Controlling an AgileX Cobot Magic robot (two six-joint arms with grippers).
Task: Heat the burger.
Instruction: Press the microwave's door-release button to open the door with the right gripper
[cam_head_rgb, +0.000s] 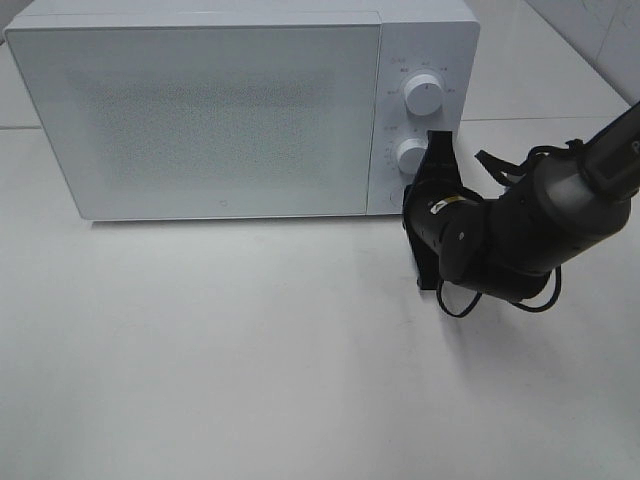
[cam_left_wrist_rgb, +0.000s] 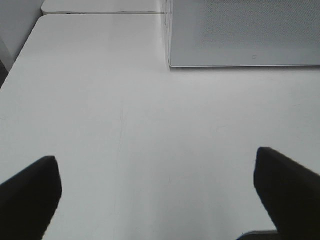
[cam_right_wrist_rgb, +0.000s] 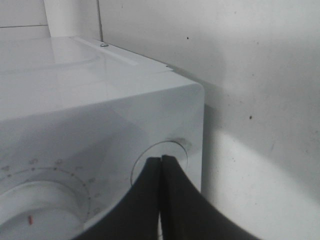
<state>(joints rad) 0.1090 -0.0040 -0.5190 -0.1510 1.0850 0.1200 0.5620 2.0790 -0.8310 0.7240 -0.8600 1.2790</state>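
Observation:
The burger is out of view. The white microwave (cam_head_rgb: 200, 110) stands at the back of the table with its door closed. My right gripper (cam_head_rgb: 410, 188) is at the control panel beside the lower knob (cam_head_rgb: 411, 155), under the upper knob (cam_head_rgb: 423, 96). In the right wrist view the right gripper (cam_right_wrist_rgb: 161, 161) is shut, with nothing between its fingers, and its tips rest against a round fitting (cam_right_wrist_rgb: 172, 149) near the panel's corner. A marked dial (cam_right_wrist_rgb: 35, 210) shows beside it. My left gripper (cam_left_wrist_rgb: 157, 175) is open over bare table, well away from the microwave (cam_left_wrist_rgb: 245, 35).
The white table (cam_head_rgb: 250, 350) stretches out in front of the microwave. The right arm (cam_head_rgb: 540, 220) and its cables reach in from the right edge. A wall (cam_right_wrist_rgb: 260, 75) stands close behind the microwave's side.

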